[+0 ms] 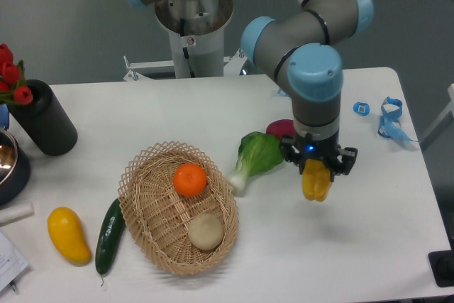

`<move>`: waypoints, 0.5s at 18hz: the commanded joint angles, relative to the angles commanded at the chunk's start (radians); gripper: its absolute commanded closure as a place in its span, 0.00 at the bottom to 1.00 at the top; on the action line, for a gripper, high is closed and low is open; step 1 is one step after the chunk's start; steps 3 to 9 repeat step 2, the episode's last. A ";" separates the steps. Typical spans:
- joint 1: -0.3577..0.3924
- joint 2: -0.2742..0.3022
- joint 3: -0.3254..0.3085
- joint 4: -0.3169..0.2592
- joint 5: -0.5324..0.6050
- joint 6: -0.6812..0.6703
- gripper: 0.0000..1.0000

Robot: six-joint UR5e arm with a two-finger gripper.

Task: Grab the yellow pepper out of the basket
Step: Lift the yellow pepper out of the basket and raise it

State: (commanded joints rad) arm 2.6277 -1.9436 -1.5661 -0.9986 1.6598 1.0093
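White tabletop fills most of your view, with a grey wall behind. Your gripper [316, 175] hangs right of centre, jaws closed on the yellow pepper [316, 180], which appears lifted clear of the table, though the angle makes the gap hard to judge. Well to its left sits the basket [142, 189], holding an orange [190, 179] and a pale round vegetable [206, 231]. Between basket and gripper lies a bok choy [256, 157]. At lower left, a yellow mango-like fruit [68, 234] lies just beside a cucumber [110, 235].

White table [369, 246] with wicker basket [145, 225], cucumber [110, 227], yellow mango [68, 234], bok choy [257, 157], black cylinder [44, 118].
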 joint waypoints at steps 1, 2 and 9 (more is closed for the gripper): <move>0.003 0.000 -0.003 0.003 0.000 0.009 0.44; 0.014 0.000 -0.014 0.005 0.000 0.015 0.44; 0.014 0.000 -0.014 0.005 0.000 0.015 0.44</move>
